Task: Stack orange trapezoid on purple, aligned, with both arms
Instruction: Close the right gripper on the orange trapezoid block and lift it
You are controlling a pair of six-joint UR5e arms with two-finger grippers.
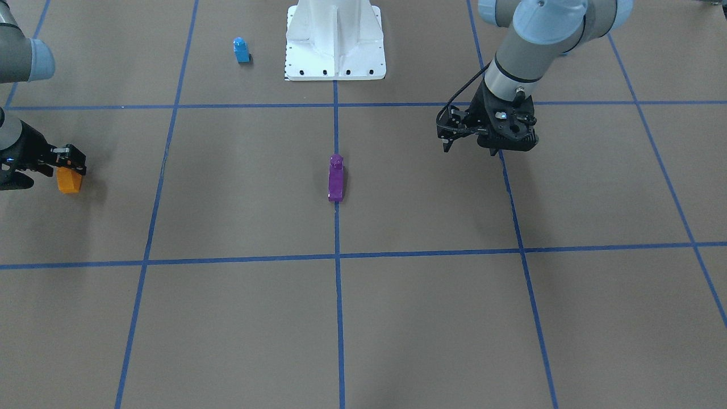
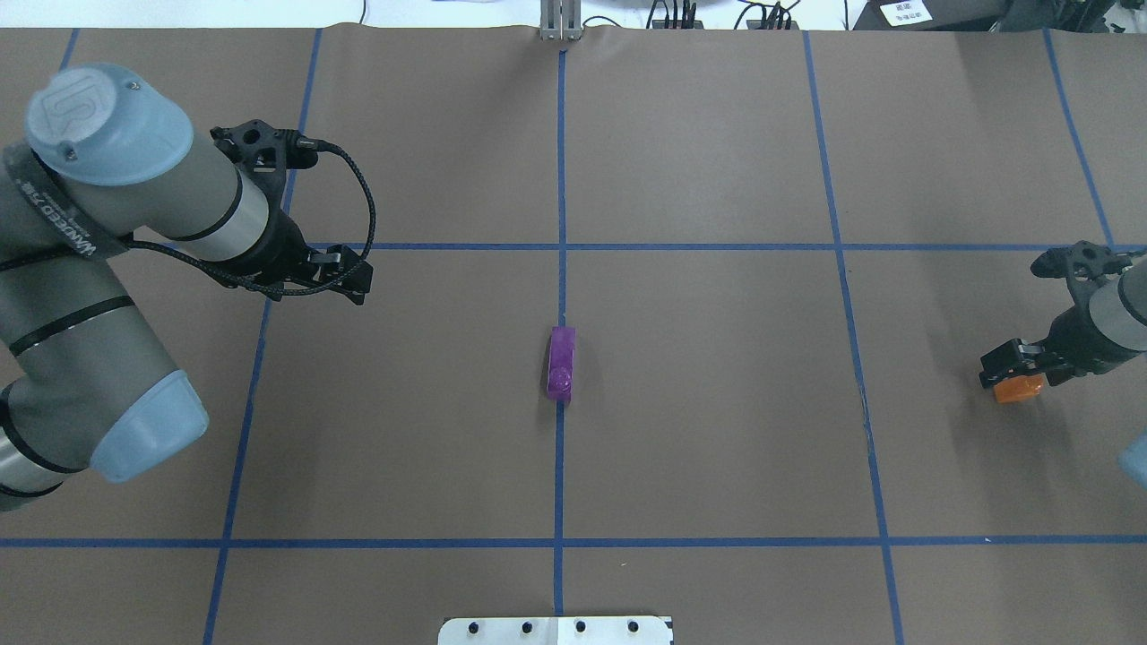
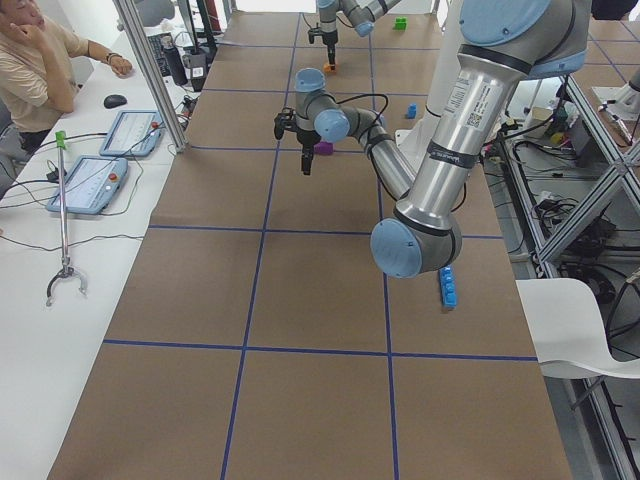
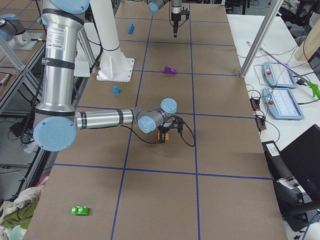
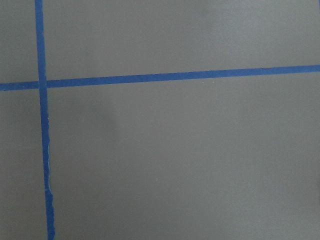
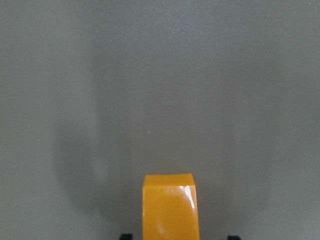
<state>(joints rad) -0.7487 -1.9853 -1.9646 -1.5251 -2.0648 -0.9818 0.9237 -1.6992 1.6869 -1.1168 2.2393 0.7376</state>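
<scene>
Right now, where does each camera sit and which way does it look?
Front: across the table, facing the robot's base; left arm, right arm.
Overhead: behind the robot, looking down; both arms.
Left side: table's end, looking along it; left arm near.
Right side: opposite end; right arm near, closing on the orange block.
Left wrist: down at tape lines; no arm shows.
Right wrist: down past the orange block; no arm.
Front and overhead share the purple block.
</scene>
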